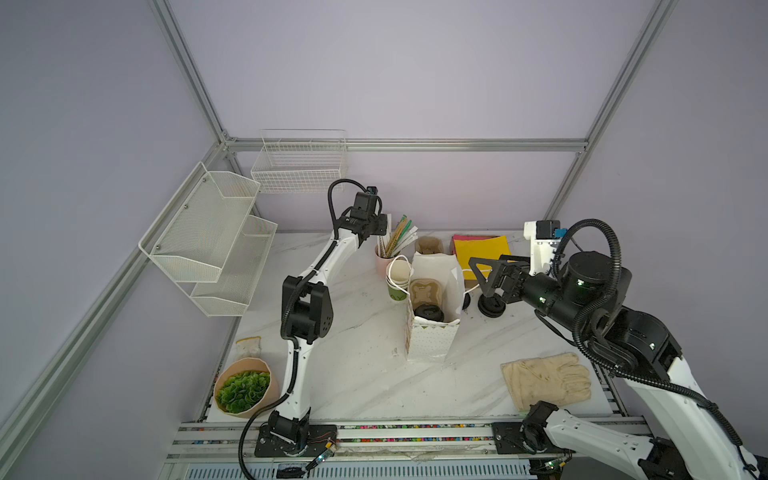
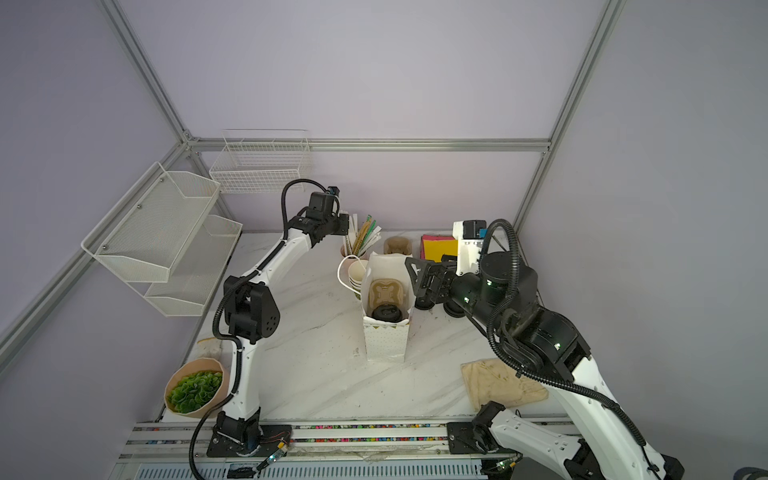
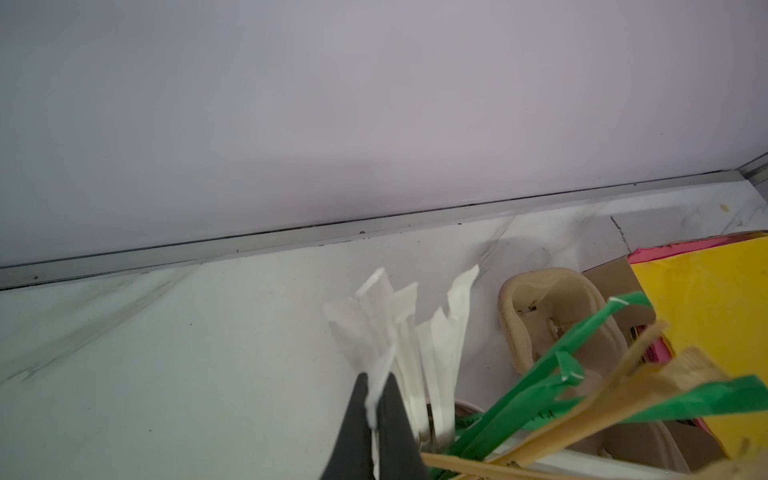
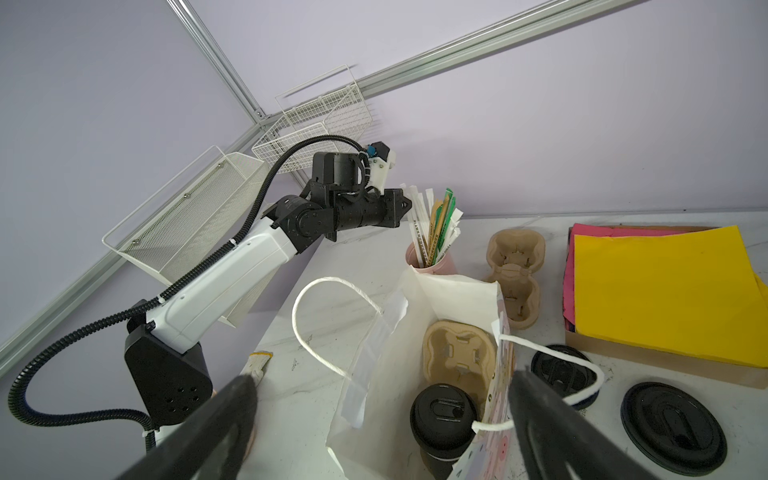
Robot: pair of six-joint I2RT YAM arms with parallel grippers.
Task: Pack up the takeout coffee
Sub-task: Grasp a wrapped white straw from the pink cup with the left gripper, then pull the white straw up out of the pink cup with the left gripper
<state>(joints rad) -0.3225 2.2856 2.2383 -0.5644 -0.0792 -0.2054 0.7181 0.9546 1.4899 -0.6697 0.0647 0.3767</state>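
The takeout coffee [image 1: 428, 312] [image 2: 386, 311] [image 4: 442, 415], a cup under a black round lid, stands in a brown pulp carrier [image 4: 459, 353] inside the upright white paper bag [image 1: 432, 343]. My right gripper [image 1: 482, 278] [image 2: 415, 278] [image 4: 384, 382] hangs open above the bag's right edge, and the bag's cord handle [image 4: 582, 395] is below the fingers, clear of them. At the back, my left gripper [image 1: 384, 226] [image 3: 377, 380] is shut on a white paper-wrapped straw [image 3: 384, 359] that sticks up from the pink cup of straws [image 1: 383, 261] [image 4: 432, 262].
A stack of green cups [image 1: 397, 284] stands left of the bag. Behind it lie a second pulp carrier [image 1: 428, 245] and yellow and pink sheets [image 1: 480, 249]. Loose black lids [image 1: 492, 305] sit right of the bag. A glove [image 1: 546, 380], a plant pot [image 1: 243, 388] and wire shelves [image 1: 208, 241] are around.
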